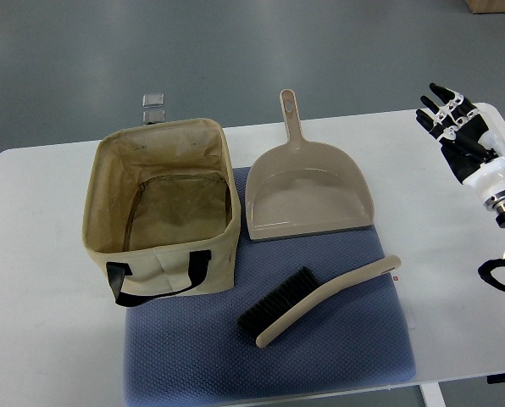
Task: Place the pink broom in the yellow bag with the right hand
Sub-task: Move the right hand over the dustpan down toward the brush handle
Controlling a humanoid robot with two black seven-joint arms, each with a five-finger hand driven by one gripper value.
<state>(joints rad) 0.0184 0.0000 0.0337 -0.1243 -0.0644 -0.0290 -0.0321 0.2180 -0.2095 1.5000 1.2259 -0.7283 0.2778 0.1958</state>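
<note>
Top view of the work surface. We see the right hand at the upper right, its arm entering from the right edge; the black fingers are extended and slightly spread, pointing toward the far side of the white table. The hand holds nothing and touches nothing — it stands well apart from every object on the table.

The broom, which reads as beige-pink with dark bristles, lies flat on a blue mat near the centre. Its bristle end points toward the lower left and its curved handle runs up to the right, ending near the mat's right edge.

The bag — a pale yellowish fabric one with black handles — stands upright and open on the left, partly on the mat; we can see its bare floor. A matching dustpan lies just beside the bag, to its right, its handle pointing away from the robot. The left hand does not appear.
</note>
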